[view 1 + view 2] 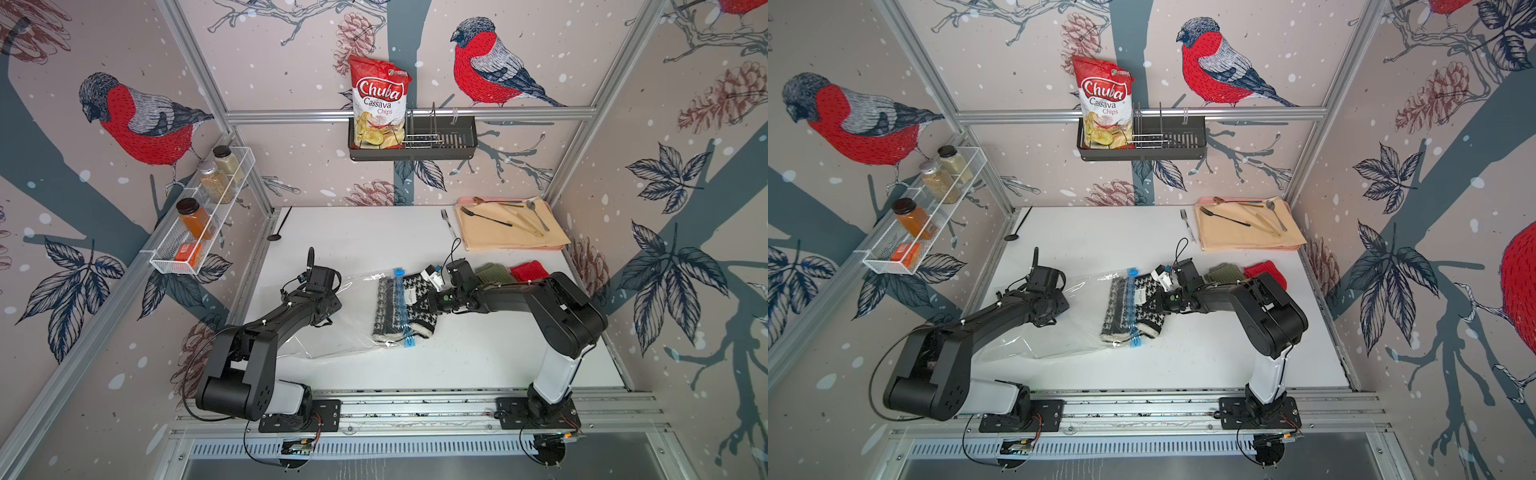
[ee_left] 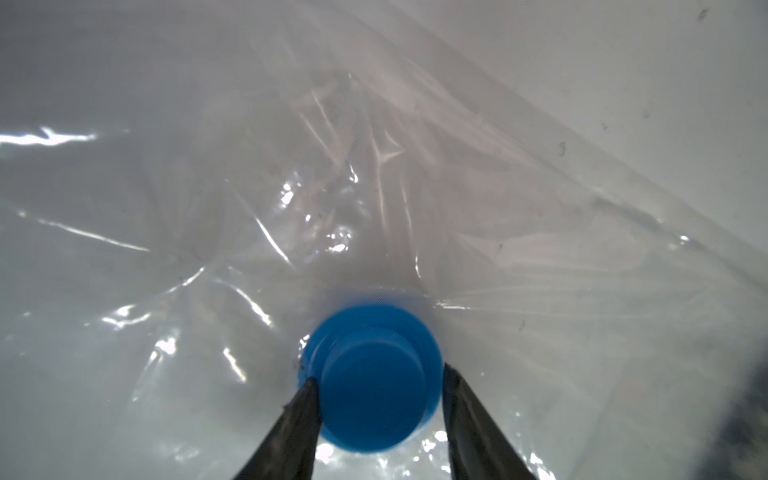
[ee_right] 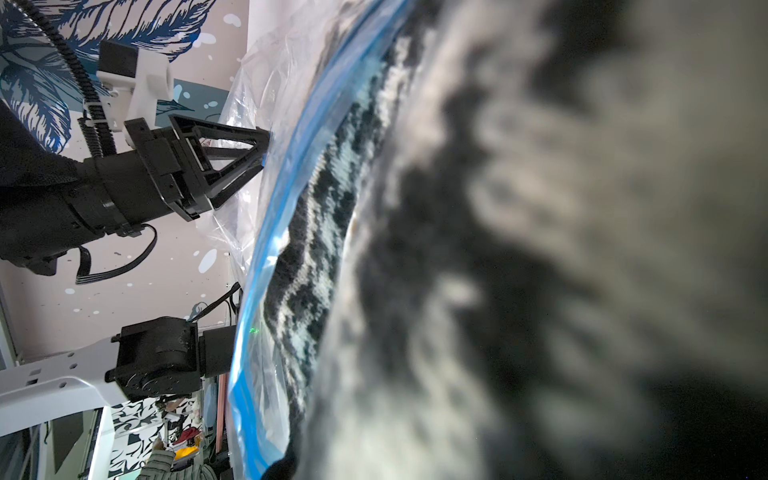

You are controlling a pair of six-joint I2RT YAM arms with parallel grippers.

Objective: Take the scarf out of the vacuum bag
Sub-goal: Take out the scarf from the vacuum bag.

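In a top view the bag [image 1: 345, 328] lies flat on the table [image 1: 457, 357], its zip strip [image 1: 404, 309] toward the right arm [image 1: 540, 299]. The scarf [image 1: 419, 318] lies across that mouth. One part is under the clear plastic on the side toward the left arm [image 1: 291, 316], the other part is out on the table, and the strip runs over it. The right gripper [image 1: 432, 301] meets the scarf's outer edge low over the table. Its jaws are closed, their tips sunk into the knit, which bunches there, so it holds the scarf. The left arm reaches over the bag's other end, and its wrist hides the fingers from above. A green piece [image 1: 492, 272] and a red piece [image 1: 530, 270] lie behind the right arm, apart from the bag.

In the left wrist view the left gripper [image 2: 380, 374] straddles the valve [image 2: 374, 386], which sits on crinkled plastic. The jaws stand part-way apart. One finger [image 2: 291, 428] lies against the valve's edge and the other just beside its rim, with a sliver of rim showing between it and the raised cap, so the cap is not squeezed.

In the right wrist view the scarf fills most of the picture as a black-and-white blur, too close to show the right fingers. Beside it the strip curves as a blue band over sharper houndstooth. Beyond it, the left gripper's tips touch the plastic
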